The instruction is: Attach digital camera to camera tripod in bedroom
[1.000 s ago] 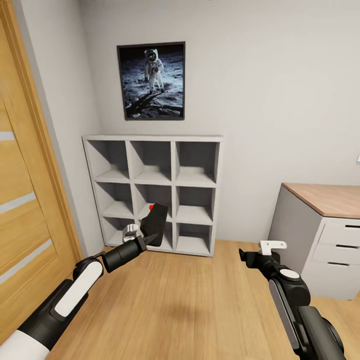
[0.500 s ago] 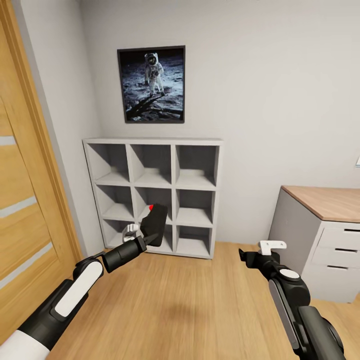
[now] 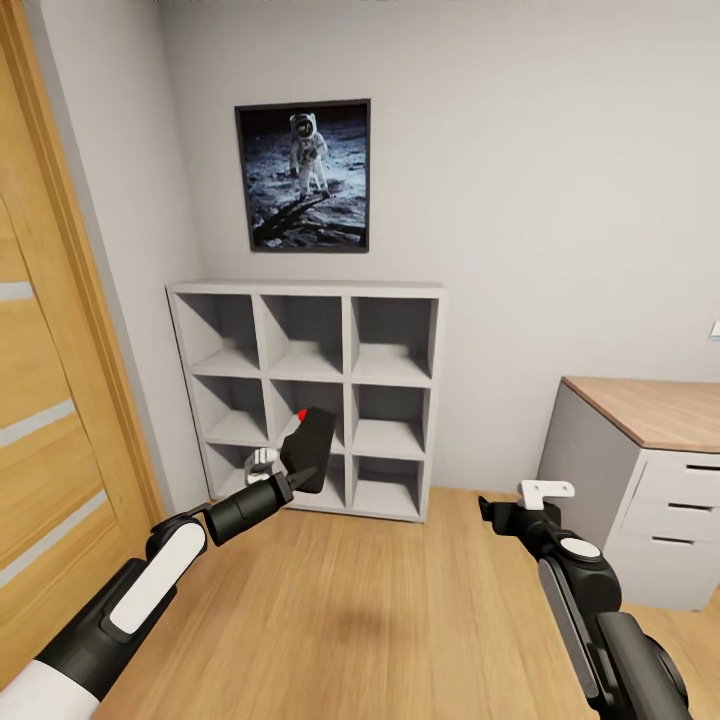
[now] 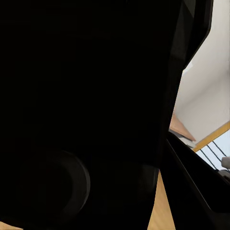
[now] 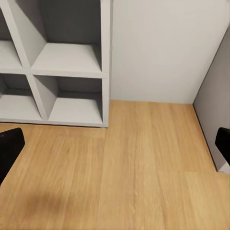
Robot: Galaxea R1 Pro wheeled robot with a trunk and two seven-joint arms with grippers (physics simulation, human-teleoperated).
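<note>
Lower in the head view than a second ago sit the poster, shelf and desk alike, so the camera has tilted up; both arms are seen where they were.

At the far left a wooden door point(image 3: 45, 400) is seen, with the white wall beside it. The left arm is stretched forward over the floor point(image 3: 360, 620), and the left gripper point(image 3: 285, 462) is closed on the camera point(image 3: 308, 448), its jaws pinching the black body. The camera is held in the air, tilted, in front of the shelf's lower middle compartments, with its red button point(image 3: 303, 413) at the upper left edge. In the left wrist view the camera point(image 4: 91, 110) is pressed close against the lens as a dark mass.

Behind it a grey nine-compartment shelf point(image 3: 310, 395) is set against the wall, and a framed astronaut poster point(image 3: 303, 175) is hung above it.

Further right, the right gripper point(image 3: 520, 503) is held above the floor, apart from everything; its jaws are spread, as shown by the two dark tips at opposite edges of the right wrist view.

At the far right a desk point(image 3: 655, 410) with a wooden top and white drawers is placed.
</note>
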